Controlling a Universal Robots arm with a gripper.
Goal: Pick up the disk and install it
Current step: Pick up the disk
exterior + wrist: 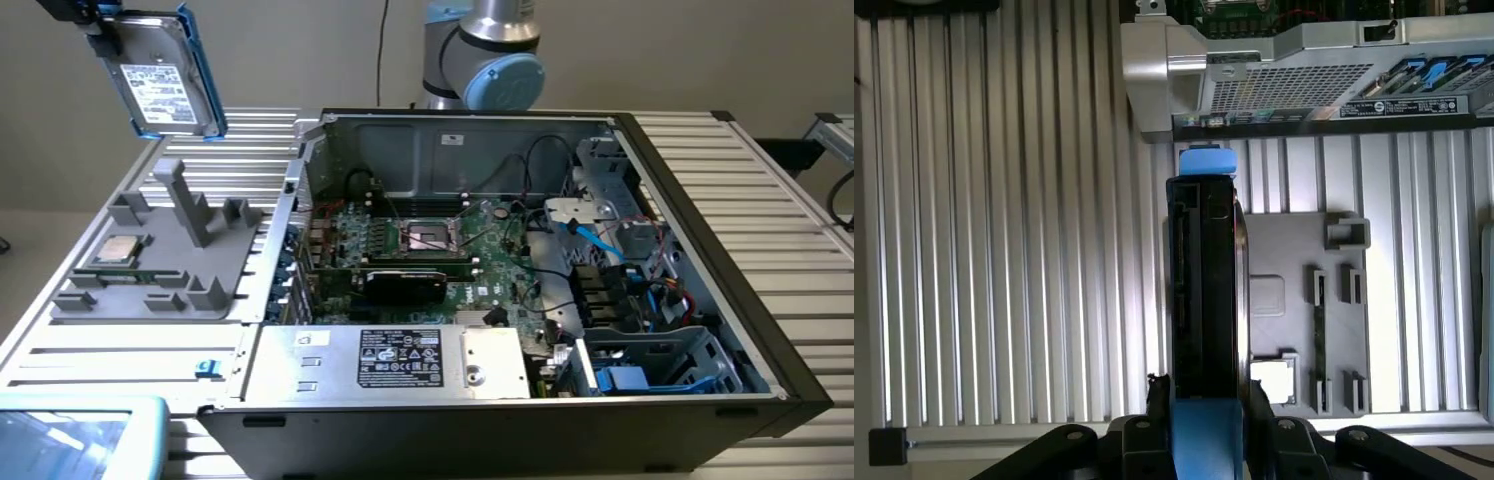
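One disk (167,80) in play, and it's up in the air at the exterior view's far upper left, hanging tilted under the gripper (110,32), well above the ribbed metal table (787,260) with open room all round. It has a grey metal face, a white label and a bright blue frame along its edges. Below sits one grey plastic holder (180,255) with upright posts and slots, and one small square silver chip (118,250) lies in it. Toward the exterior view's right stands one open computer case (467,118), walled on every side and crowded with a green board and cables. One silver box (400,360) with a black label runs along the case's near edge. One arm (487,55) rises behind the case. Over to the wrist view: the disk (1204,290) shows edge-on, thin and dark, with a blue tab at its far end. The gripper (1204,425) is clamped on the blue near end, one finger (1154,395) pressed to each side. Beneath run the table's (1004,250) ridges. The holder (1294,250) is partly behind the disk, with its chip (1272,380), and the case (1304,90) lies beyond.
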